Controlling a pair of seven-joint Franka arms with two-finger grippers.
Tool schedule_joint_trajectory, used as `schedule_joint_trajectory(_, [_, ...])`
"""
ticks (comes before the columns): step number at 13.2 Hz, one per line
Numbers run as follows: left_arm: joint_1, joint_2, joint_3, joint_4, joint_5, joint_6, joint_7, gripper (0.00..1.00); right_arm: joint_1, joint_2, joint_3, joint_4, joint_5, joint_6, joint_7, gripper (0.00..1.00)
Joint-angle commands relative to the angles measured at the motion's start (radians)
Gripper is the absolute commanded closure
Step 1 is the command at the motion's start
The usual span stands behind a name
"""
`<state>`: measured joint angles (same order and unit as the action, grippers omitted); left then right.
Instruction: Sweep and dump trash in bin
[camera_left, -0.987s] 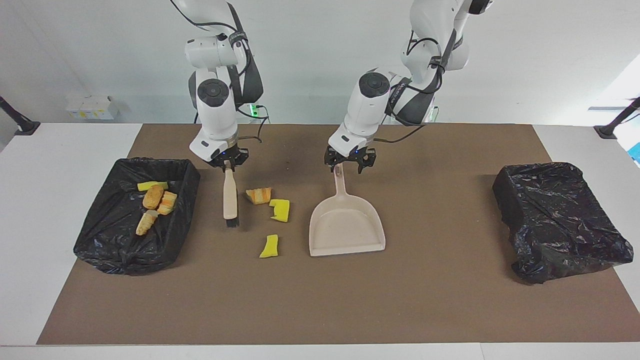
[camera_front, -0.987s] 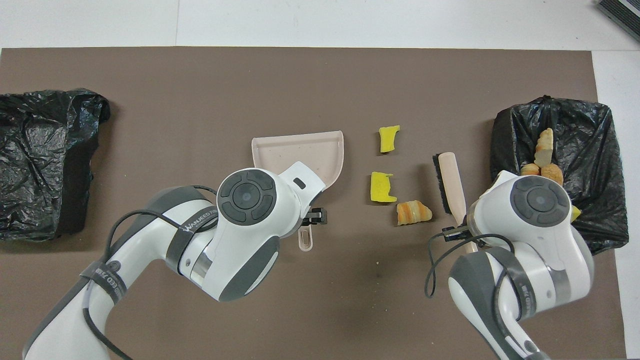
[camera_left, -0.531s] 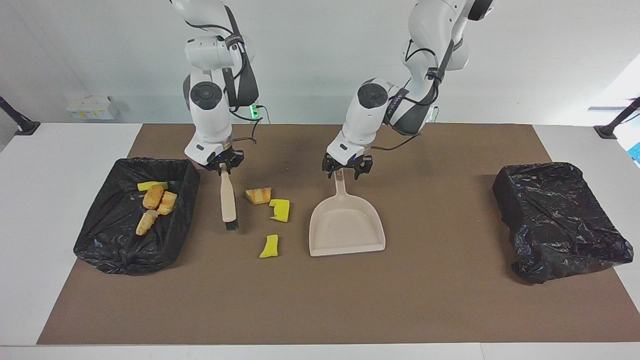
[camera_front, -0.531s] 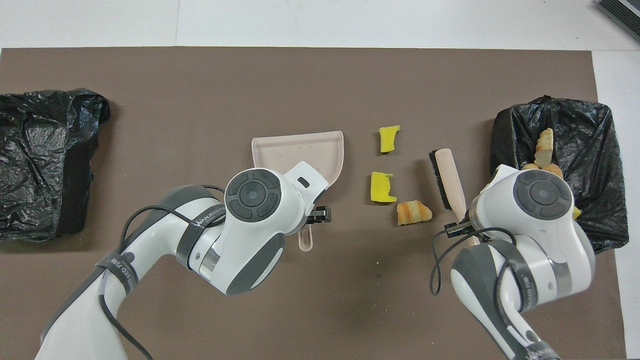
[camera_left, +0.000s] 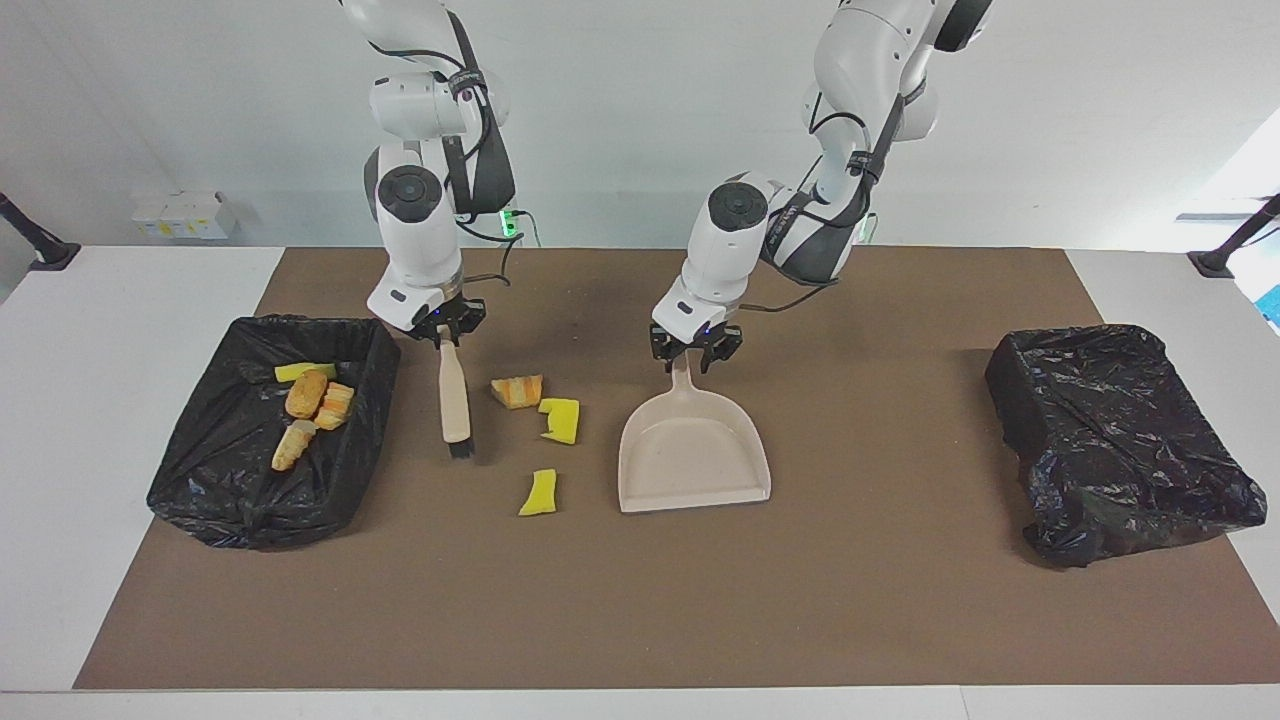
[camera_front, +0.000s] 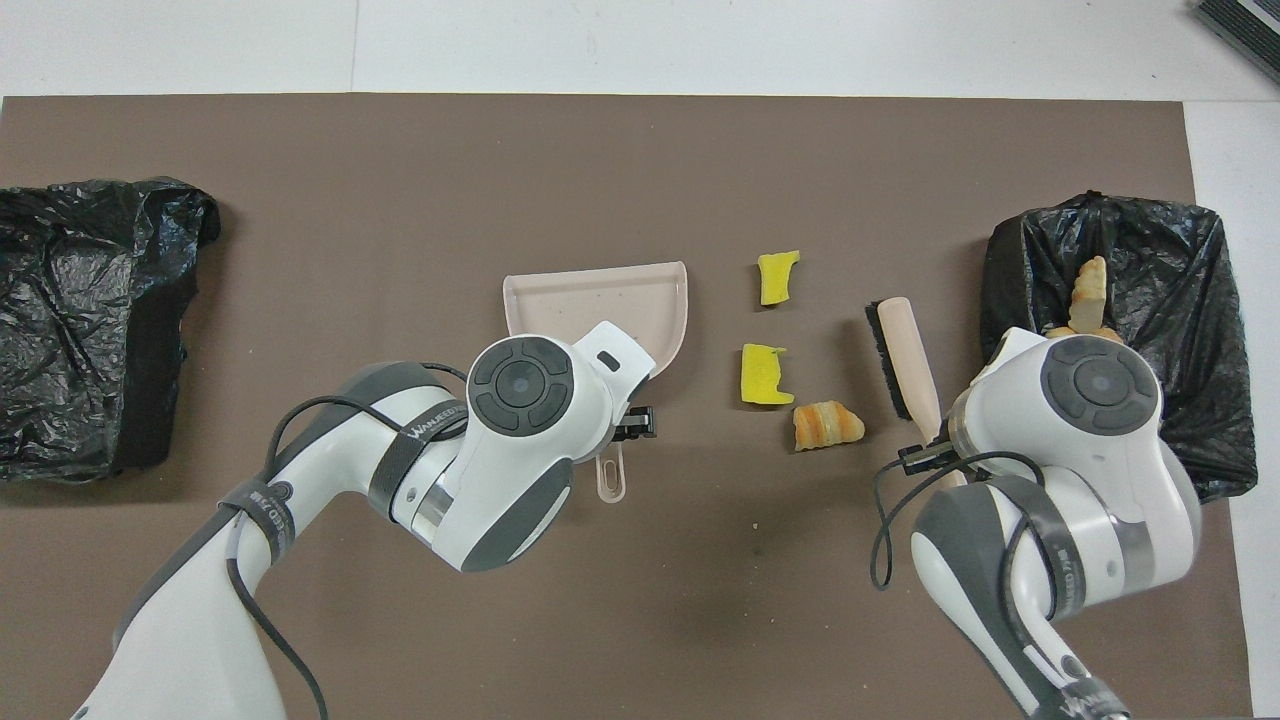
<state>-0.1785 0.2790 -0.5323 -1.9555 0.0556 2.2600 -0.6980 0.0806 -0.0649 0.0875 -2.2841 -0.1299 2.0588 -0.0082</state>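
Note:
Three pieces of trash lie on the brown mat between brush and dustpan: a tan-orange lump (camera_left: 518, 390) (camera_front: 827, 424) and two yellow sponge bits (camera_left: 560, 420) (camera_left: 540, 492). My right gripper (camera_left: 445, 335) is shut on the handle of the beige brush (camera_left: 456, 400) (camera_front: 905, 355), whose black bristles hang above the mat beside the lump. My left gripper (camera_left: 688, 358) is closing on the handle of the beige dustpan (camera_left: 690, 460) (camera_front: 600, 300), which lies flat and empty. The bin (camera_left: 240, 515) at the right arm's end holds several more chunks.
A second black-lined bin (camera_left: 1120, 440) (camera_front: 90, 320) sits at the left arm's end of the mat. White table borders the brown mat (camera_left: 640, 600) on three sides.
My left gripper has begun to close onto the dustpan handle. The right gripper with the brush has shifted slightly toward the bin. The trash and dustpan have not moved.

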Motion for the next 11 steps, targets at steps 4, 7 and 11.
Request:
schedule_joint_trajectory(4, [-0.019, 0.0, 0.006, 0.003, 0.093, 0.006, 0.012, 1.0, -0.013, -0.026, 0.011, -0.02, 0.004, -0.009, -0.012, 1.0])
schedule_joint_trajectory(7, [-0.001, -0.017, 0.006, 0.012, 0.125, -0.014, 0.197, 1.0, -0.013, -0.029, 0.011, -0.084, 0.004, 0.006, 0.034, 1.0])
schedule_joint_trajectory(11, [0.027, -0.021, 0.014, 0.085, 0.124, -0.155, 0.64, 1.0, 0.031, -0.026, 0.015, -0.086, 0.021, 0.006, 0.128, 1.0])
